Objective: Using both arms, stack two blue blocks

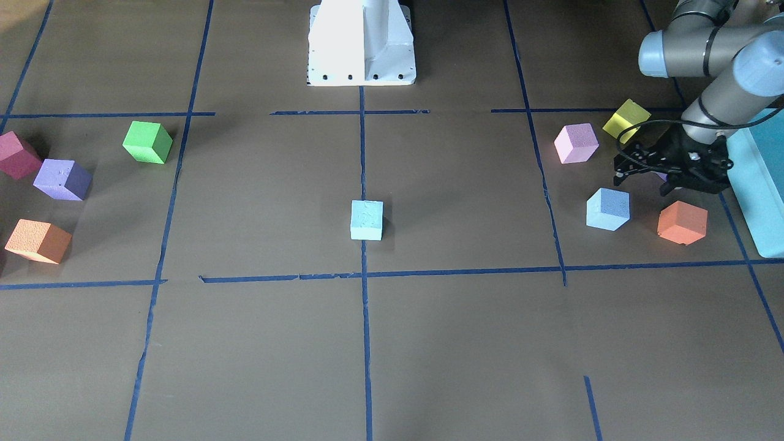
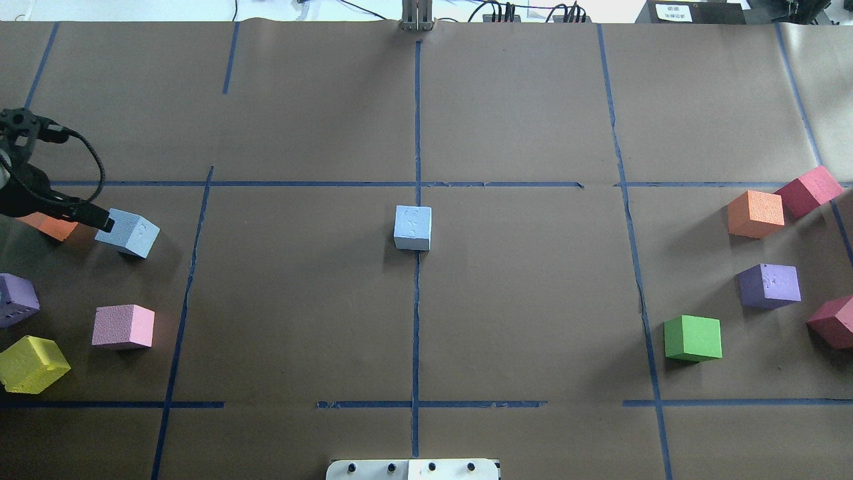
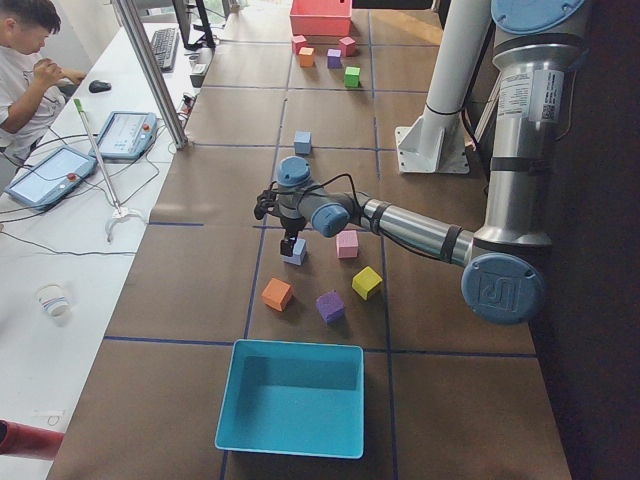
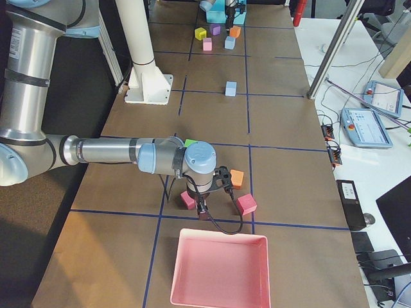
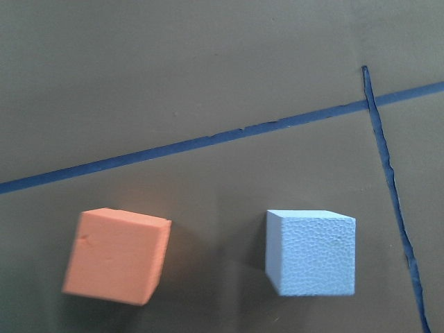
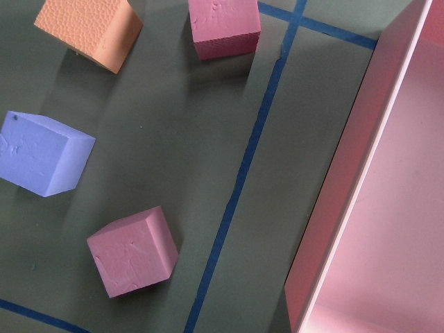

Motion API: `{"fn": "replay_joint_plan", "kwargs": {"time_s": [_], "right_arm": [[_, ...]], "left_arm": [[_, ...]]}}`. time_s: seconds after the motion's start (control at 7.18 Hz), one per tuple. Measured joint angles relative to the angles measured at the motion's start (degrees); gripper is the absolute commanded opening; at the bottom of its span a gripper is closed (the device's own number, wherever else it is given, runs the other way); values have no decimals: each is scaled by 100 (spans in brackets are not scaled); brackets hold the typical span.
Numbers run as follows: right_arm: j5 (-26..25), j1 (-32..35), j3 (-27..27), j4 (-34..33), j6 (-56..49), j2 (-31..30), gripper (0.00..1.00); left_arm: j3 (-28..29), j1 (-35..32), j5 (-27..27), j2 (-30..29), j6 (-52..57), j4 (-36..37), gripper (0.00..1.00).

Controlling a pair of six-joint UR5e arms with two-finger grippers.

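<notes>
The pale cyan block [image 1: 367, 220] sits alone at the table's centre on the blue tape line, also in the overhead view [image 2: 413, 227]. The deeper sky-blue block [image 1: 607, 209] lies on the robot's left side among other cubes; it shows in the overhead view [image 2: 127, 233] and the left wrist view [image 5: 311, 252]. My left gripper [image 1: 620, 171] hovers just above and beside it and looks open and empty. My right gripper [image 4: 203, 209] shows only in the exterior right view, low over red and orange cubes; it is open.
Around the sky-blue block lie an orange cube [image 1: 682, 222], a pink cube [image 1: 576, 143], a yellow cube [image 1: 626, 120] and the teal box [image 1: 759, 184]. On the robot's right lie green [image 2: 693, 338], purple [image 2: 770, 285], orange and red cubes, and a pink tray [image 4: 218, 269].
</notes>
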Motion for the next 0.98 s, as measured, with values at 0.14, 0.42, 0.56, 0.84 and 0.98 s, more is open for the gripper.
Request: {"fn": "replay_joint_plan", "kwargs": {"time_s": [0.14,0.42,0.56,0.84,0.98], "right_arm": [[6,-1,-2,0,-2,2,99],[6,-1,-3,0,-11,2,99],[8,-1,-3,0,-16,3,99],[4,-1,-3,0,-20,2,99],[2,-1,-3,0,-22,1,99]], "left_arm": [[149,173,130,-101,-78,-98,100],[284,309,201,-162,-98,-142,100],[355,324,206,-179,-102,-142,100],[654,338,207,-334,-133,-147,100],[827,378,204,-418,-146,-149,99]]}}
